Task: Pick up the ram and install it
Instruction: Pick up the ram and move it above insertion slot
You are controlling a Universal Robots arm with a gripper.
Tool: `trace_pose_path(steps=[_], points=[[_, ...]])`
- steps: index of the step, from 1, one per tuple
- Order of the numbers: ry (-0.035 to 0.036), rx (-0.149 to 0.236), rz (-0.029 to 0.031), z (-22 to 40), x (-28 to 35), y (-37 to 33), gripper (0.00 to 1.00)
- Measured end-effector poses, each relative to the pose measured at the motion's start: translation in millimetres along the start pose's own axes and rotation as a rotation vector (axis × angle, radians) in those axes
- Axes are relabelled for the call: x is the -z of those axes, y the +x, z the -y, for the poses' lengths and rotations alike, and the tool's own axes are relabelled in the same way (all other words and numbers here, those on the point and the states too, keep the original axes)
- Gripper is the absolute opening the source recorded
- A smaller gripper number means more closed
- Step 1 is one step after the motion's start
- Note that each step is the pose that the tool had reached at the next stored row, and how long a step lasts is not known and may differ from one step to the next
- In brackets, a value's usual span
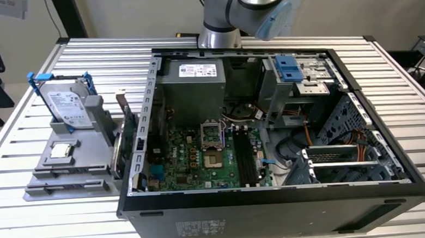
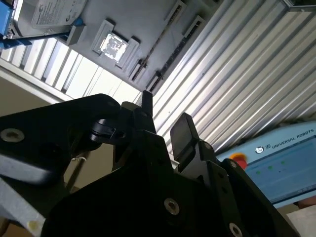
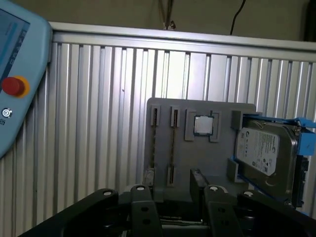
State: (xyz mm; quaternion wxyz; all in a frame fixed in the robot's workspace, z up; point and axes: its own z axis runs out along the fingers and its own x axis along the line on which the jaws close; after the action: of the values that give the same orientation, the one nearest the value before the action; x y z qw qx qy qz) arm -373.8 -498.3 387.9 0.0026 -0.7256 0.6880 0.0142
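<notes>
"Two things, please: what is the tool (image 3: 175, 217) carrying, and where is the ram sitting?"

"It is carrying nothing. I am watching both wrist views, and its fingers (image 3: 140, 210) are standing spread with open air between them. The ram (image 3: 173, 148) is, as far as I am judging it, the thin dark stick standing on edge in the long slot of the grey fixture (image 3: 212, 163). That is putting it in front of the silver chip (image 3: 203, 125) in the exterior view. The fixture is lying on the slatted surface (image 1: 85, 55), at the exterior view's left of the open case (image 1: 275, 195)."

"So which step are you working on?"

"I am reckoning this as the approach to the pick. The tool is hanging well clear of the fixture and touching nothing, and the black slots (image 1: 245, 155) on the motherboard are looking unfilled to me."

"What is the grasp asking of you?"

"I am thinking it is asking for the fingers to be lined up across the stick's flat faces and straddling it squarely. They must not be brushing the card just beside it. I am guessing the stick is sitting snugly, so any tilt on the lift is risking a jam."
</notes>
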Motion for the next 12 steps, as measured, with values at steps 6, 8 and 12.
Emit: trace_pose_path(steps=[6, 8, 12], points=[[0.0003, -0.01, 0.0002, 0.7, -5.4, -1.5, 1.0], [0.0004, -0.012, 0.0003, 0.8, -7.3, -2.5, 1.0], [0.0006, -0.011, 0.0002, 1.0, -12.7, -5.1, 1.0]])
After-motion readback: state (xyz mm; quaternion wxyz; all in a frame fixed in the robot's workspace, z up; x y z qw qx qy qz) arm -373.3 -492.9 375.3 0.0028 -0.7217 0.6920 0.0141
